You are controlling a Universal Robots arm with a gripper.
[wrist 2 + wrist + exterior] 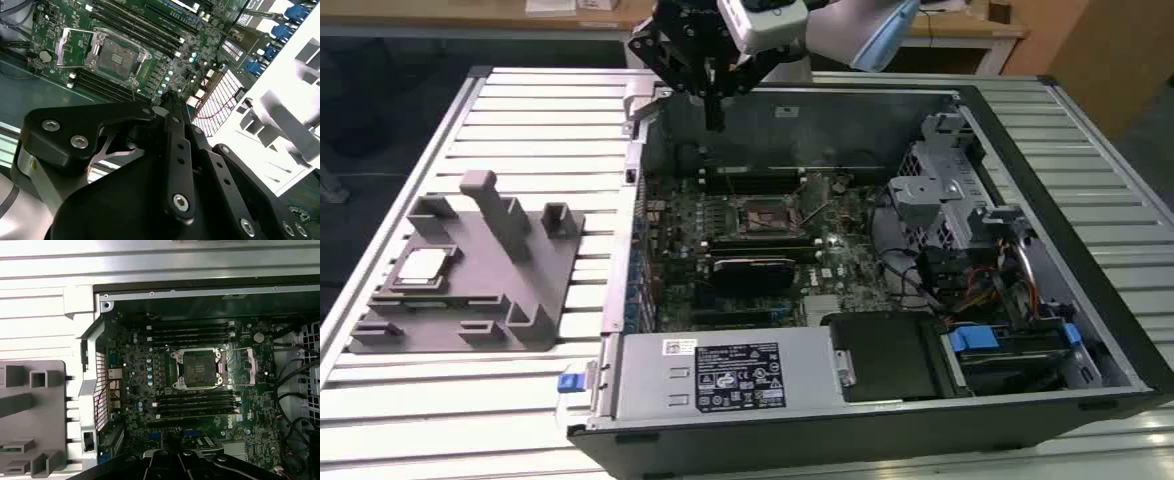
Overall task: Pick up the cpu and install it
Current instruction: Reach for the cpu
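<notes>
The fingers (pixel 715 105) of the black gripper (pixel 715 124) are pressed together on nothing, over the open grey computer case (pixel 854 112). The small flat silver-topped square cpu (pixel 424 266) lies untouched on the grey moulded holder (pixel 520 290), well apart; the dark square motherboard socket (pixel 765 218) sits empty, so pickup and installation both seem left to do

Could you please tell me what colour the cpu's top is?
Silver-white; the cpu shows best in the exterior view.
</notes>
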